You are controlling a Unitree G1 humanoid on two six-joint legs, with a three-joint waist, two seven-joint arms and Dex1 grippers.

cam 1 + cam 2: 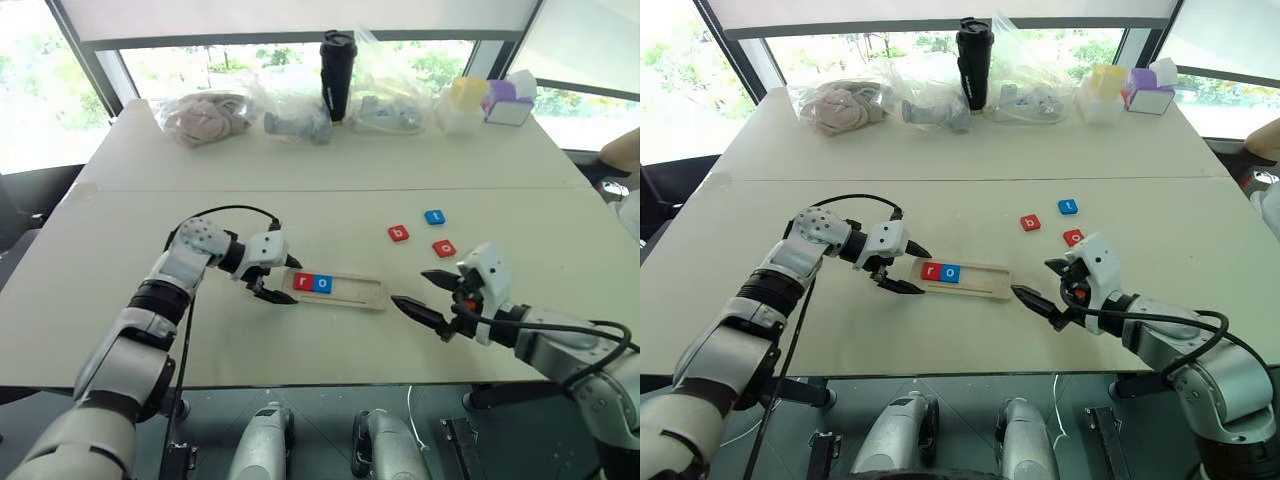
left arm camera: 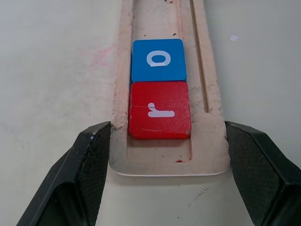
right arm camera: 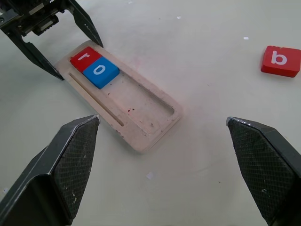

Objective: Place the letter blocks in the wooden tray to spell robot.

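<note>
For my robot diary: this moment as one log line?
tray: red r, blue o in | loose: red b, red o, blue t | left gripper: clamps tray end | right gripper: open

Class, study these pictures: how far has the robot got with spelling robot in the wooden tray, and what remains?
Done: the red r and blue o sit side by side at one end of the wooden tray. In hand: no block; the left gripper clamps that tray end, and the right gripper is open and empty. Left: the red b, red o and blue t on the table.
</note>
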